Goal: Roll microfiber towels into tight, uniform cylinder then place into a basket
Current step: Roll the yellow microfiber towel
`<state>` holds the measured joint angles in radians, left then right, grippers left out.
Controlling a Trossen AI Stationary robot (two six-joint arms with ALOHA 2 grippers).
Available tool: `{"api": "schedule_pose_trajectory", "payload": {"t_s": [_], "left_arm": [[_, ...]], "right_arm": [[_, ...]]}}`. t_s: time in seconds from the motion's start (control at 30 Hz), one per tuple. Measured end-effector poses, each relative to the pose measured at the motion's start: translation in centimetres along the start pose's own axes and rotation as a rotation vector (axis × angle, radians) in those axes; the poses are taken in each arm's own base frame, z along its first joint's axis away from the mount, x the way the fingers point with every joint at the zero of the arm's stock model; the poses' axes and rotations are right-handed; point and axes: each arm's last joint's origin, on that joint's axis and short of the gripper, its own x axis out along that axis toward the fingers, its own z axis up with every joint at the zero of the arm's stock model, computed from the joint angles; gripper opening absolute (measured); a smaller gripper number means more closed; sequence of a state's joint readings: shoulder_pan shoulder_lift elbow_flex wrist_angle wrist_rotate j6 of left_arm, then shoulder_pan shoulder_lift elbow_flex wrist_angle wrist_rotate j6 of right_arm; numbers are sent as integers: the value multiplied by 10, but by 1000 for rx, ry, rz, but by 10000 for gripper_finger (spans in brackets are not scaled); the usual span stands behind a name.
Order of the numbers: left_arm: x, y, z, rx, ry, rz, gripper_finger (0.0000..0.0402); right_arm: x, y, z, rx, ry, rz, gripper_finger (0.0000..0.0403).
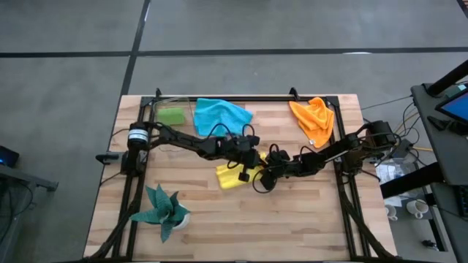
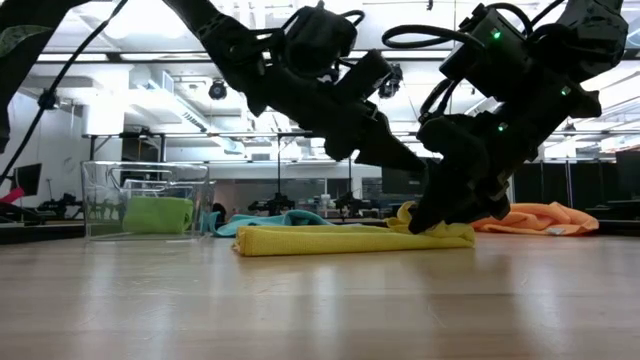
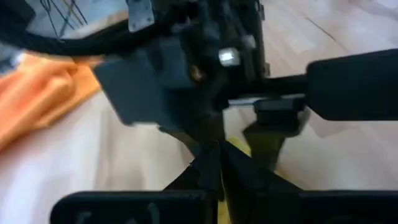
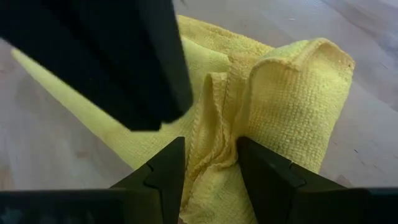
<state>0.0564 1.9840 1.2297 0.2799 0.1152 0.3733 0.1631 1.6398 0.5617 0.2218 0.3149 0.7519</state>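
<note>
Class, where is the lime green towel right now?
In the high view, the lime green towel sits inside the clear basket at the table's far left corner, beside the blue towel.

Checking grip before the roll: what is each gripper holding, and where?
Right gripper is open around the yellow towel at a bunched fold; left gripper's hold cannot be told.

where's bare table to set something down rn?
Free: wooden table near edge, right of the teal plant in white pot. Crowded: centre, where both tools meet on the yellow microfiber towel; far edge holds blue towel and orange towel.

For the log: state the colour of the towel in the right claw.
Yellow towel, between the open fingers of the right claw; right wrist view shows it best.
</note>
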Motion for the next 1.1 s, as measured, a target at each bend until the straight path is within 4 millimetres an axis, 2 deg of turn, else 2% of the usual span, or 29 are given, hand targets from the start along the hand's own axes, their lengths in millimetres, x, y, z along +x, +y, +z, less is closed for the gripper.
{"api": "schedule_pose_trajectory", "payload": {"t_s": [0.23,0.53,0.87,1.1], "left_arm": [[19,1,-21,-70,64,64,0],[21,2,-14,-71,10,69,0],[34,9,-43,-133,106,88,0],[27,8,-45,-132,185,119,0]], "right_arm": [[0,0,0,7,-2,1,146],[0,0,0,8,-4,3,146],[0,1,1,8,-5,4,146],[0,1,1,8,-6,4,146]]}}
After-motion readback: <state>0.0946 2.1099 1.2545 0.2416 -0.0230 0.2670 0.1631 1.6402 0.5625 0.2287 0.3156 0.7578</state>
